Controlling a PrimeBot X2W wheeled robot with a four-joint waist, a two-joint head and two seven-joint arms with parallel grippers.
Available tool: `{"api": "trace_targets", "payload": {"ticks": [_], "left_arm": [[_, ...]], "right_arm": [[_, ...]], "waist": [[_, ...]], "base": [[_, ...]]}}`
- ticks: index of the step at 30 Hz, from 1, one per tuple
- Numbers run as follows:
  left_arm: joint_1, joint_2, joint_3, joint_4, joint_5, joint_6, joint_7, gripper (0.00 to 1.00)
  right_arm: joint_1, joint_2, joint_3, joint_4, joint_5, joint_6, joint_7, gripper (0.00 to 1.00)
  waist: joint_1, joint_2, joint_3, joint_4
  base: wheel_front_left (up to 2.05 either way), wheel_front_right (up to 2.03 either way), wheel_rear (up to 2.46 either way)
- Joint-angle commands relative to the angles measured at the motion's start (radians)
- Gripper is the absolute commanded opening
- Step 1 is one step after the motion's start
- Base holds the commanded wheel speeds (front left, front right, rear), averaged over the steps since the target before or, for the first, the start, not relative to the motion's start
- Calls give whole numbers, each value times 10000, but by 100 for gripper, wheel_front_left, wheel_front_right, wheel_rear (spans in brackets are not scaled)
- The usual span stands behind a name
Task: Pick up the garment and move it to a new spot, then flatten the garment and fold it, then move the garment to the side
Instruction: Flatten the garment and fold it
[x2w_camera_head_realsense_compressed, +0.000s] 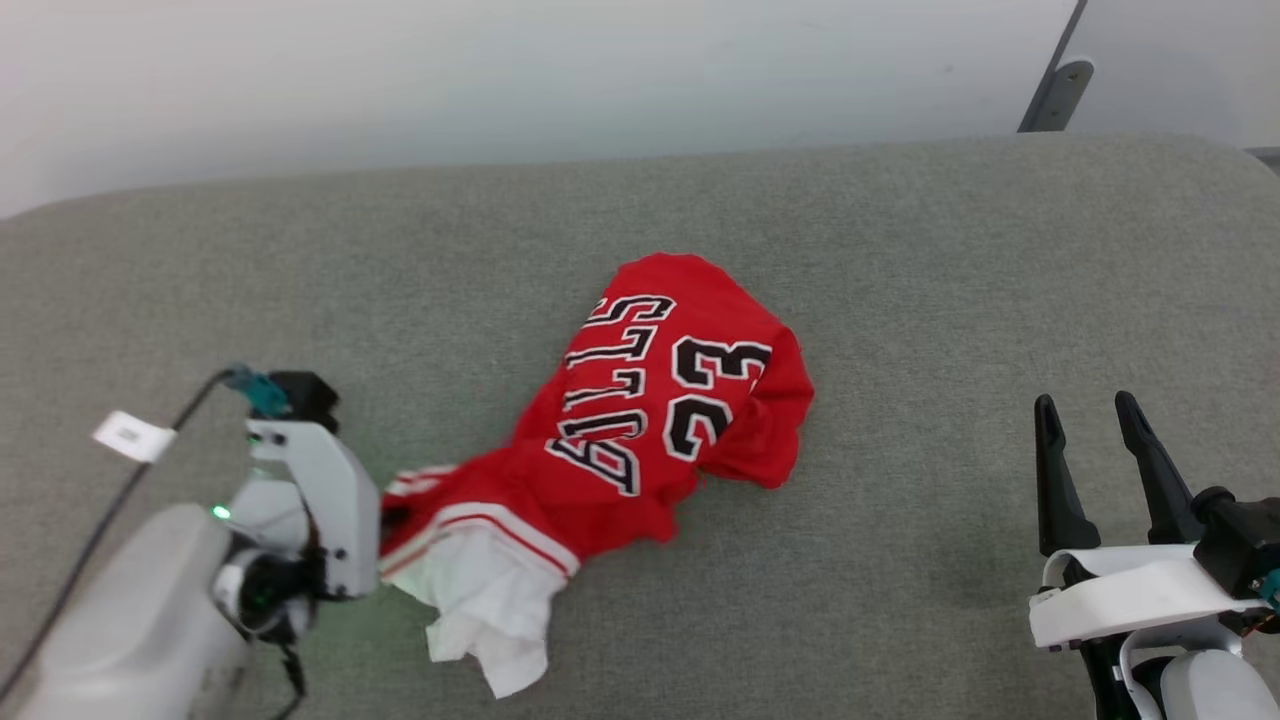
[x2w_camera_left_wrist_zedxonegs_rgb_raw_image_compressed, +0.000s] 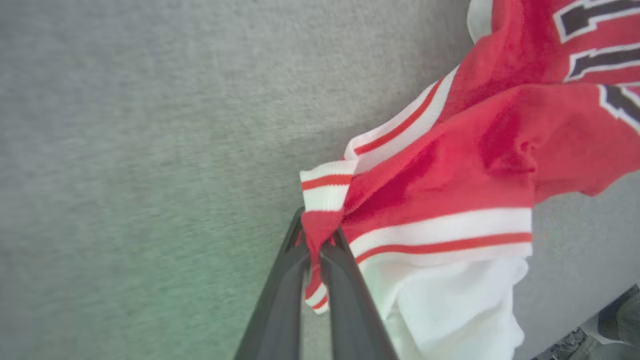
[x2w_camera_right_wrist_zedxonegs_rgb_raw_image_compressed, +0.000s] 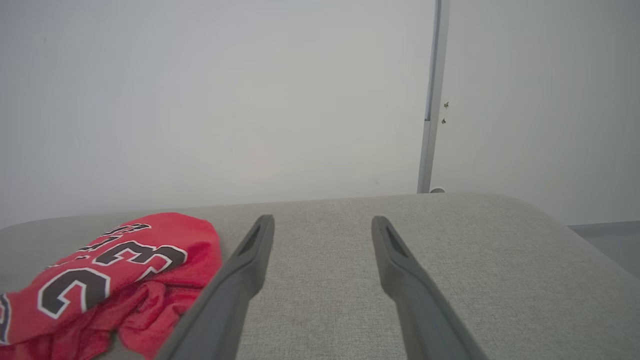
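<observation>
Now the left gripper (x2w_camera_left_wrist_zedxonegs_rgb_raw_image_compressed: 320, 242) is clenched on the striped trim of the garment (x2w_camera_head_realsense_compressed: 650, 400), which lies crumpled near the middle of the grey surface (x2w_camera_head_realsense_compressed: 950, 260), its white sleeve toward the robot. Well apart, at the right, the right gripper (x2w_camera_head_realsense_compressed: 1085, 402) hovers with fingers spread, holding nothing.

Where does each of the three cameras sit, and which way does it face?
Head view: on the robot's head, looking forward and down at the garment on the grey cushion; left gripper lower left, right gripper lower right.
Left wrist view: on the left wrist, looking along its jaws, shut on the garment's striped trim.
Right wrist view: on the right wrist, looking across the cushion to the white wall; its jaws stand open.
Shared: all show the garment.
</observation>
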Motion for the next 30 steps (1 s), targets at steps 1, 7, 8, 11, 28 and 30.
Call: {"api": "trace_targets", "payload": {"ticks": [1, 7, 8, 11, 28, 30], "left_arm": [[-132, 119, 5, 13, 111, -28, -78, 0], [-705, 980, -72, 5, 645, -101, -432, 0], [-802, 1140, -86, 5, 774, -99, -505, 0], [-1093, 1610, -196, 35, 1251, -93, -727, 0], [-1171, 1535, -200, 1644, 1304, -106, -1861, 72], [-1233, 1431, -192, 1708, 1201, -119, -1945, 100]], "right_arm": [[73, -6, -6, 11, -45, -14, -9, 100], [136, 39, 11, -31, -81, -14, -9, 100], [134, 42, 7, -40, -78, -14, -9, 100], [102, 21, 9, -54, -46, -14, -9, 100], [-33, 31, 227, 23, -7, -14, -9, 100], [-59, -23, 232, 42, -14, -14, -9, 100]], "waist": [[0, -1, -44, 54], [0, -1, -85, 149], [0, -1, -80, 154], [0, -1, -52, 151], [0, -1, 130, 103], [0, -1, 101, 193]], "base": [[0, 0, 0], [0, 0, 0], [0, 0, 0], [0, 0, 0], [0, 0, 0], [0, 0, 0]]}}
